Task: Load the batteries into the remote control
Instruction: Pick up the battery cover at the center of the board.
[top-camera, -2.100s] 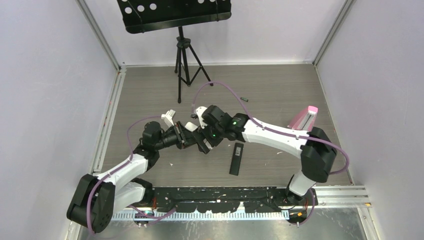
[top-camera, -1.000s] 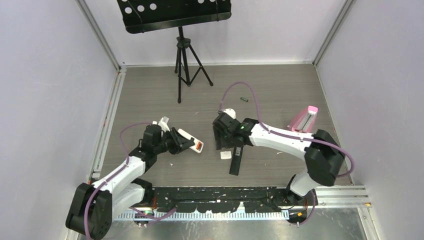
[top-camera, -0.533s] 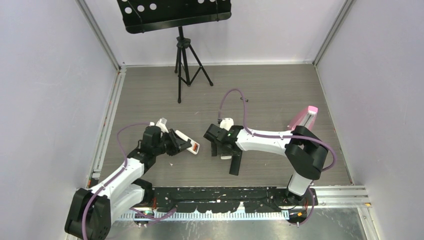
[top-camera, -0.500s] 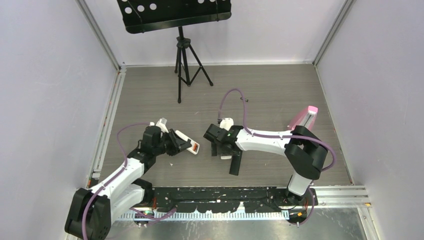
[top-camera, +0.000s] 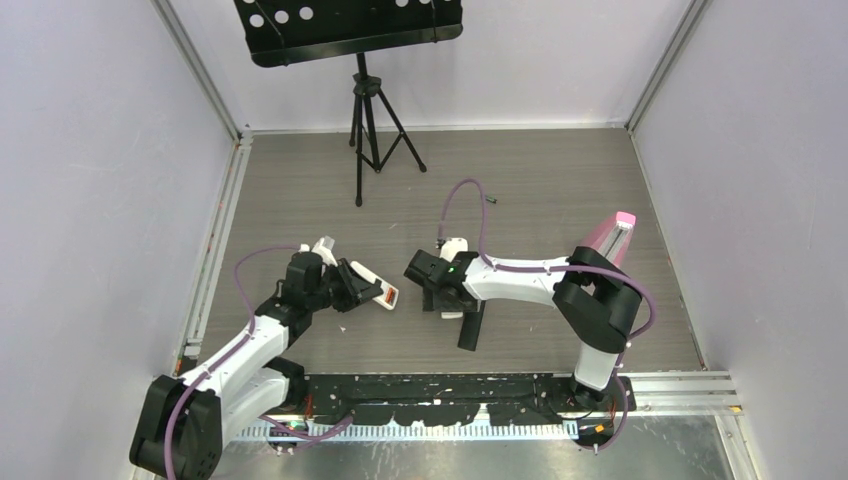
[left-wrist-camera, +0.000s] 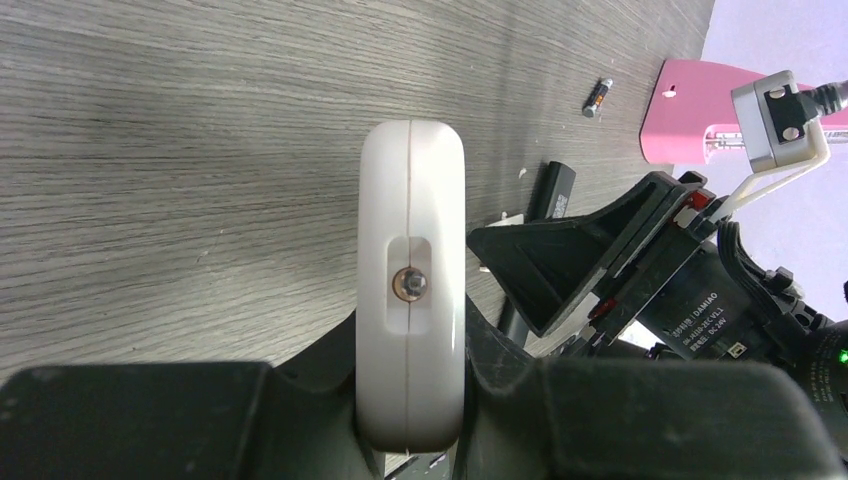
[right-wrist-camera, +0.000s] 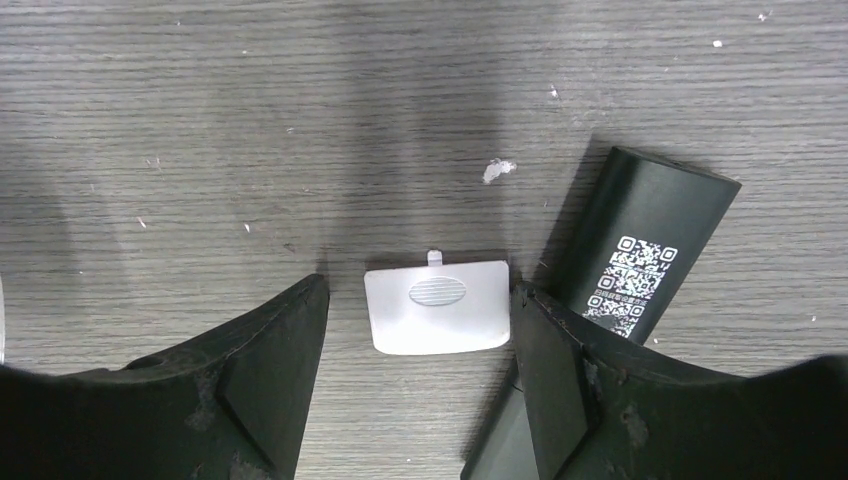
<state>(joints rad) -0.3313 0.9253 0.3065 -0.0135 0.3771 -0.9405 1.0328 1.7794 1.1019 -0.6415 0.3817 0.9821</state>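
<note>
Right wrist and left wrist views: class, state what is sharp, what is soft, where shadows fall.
Right wrist view: the small white battery cover and the black remote's QR label are crisp; soft shadows darken the wood above the right gripper's fingers. Left wrist view: the white plastic remote is sharp, the left gripper's fingers soft.

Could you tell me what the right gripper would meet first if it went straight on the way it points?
Most likely the white battery cover, lying on the table between the right gripper's open fingers, beside the black remote.
</note>
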